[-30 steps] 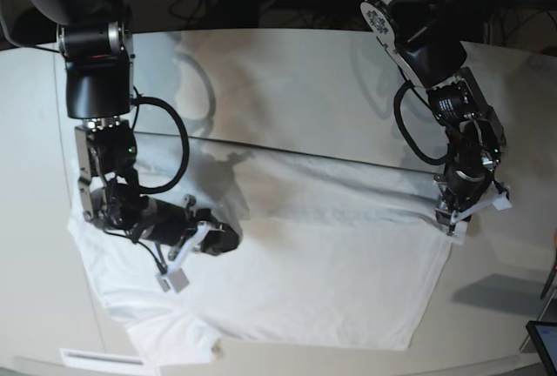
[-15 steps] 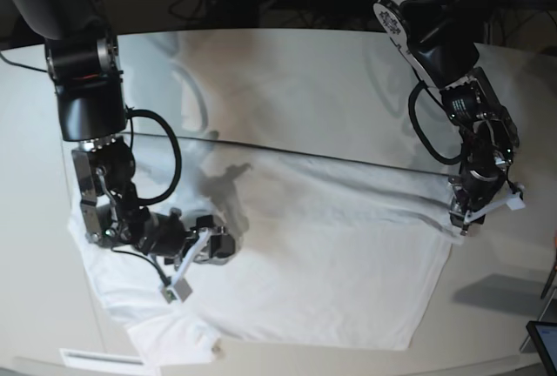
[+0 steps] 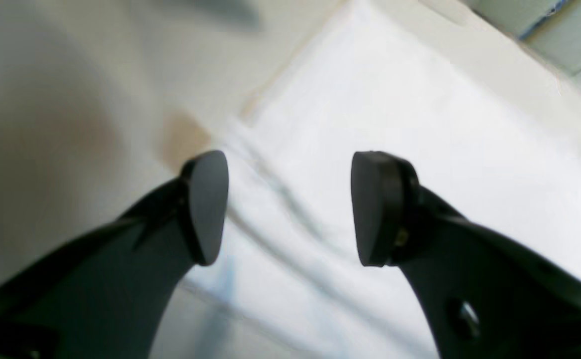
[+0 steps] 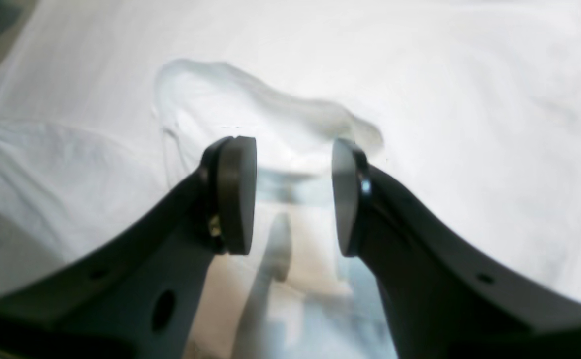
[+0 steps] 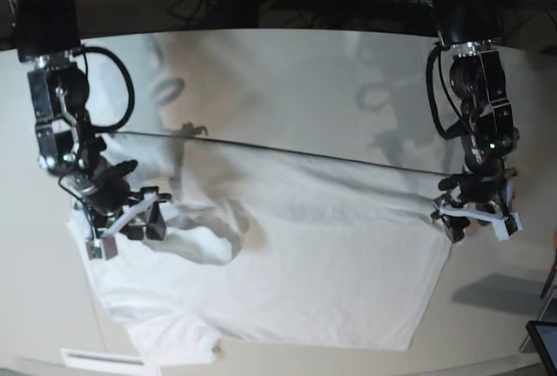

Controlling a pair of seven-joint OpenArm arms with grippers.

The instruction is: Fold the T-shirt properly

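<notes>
On the white table (image 5: pixel 261 71), the T-shirt (image 5: pixel 322 280) lies spread out flat, with its far part turned over in a long strip and a puffy bump of cloth near the right claw (image 4: pixel 294 197). Both claws have just opened up. The right claw has its two fingers apart with no cloth pinched between them, and the left claw (image 3: pixel 290 209) has its fingers apart too, over the shirt's corner. I think this means one fold has just been let go, and the shirt is only part of the way folded. The bump probably needs to be smoothed out before the next fold, or it could make a lump. In the earlier picture, the right claw was over the middle of that bump; now it has moved off toward the side of the shirt, and the bump shows much better. The left arm (image 5: pixel 483 124) stands straighter now, but its claw is still by the same corner.
</notes>
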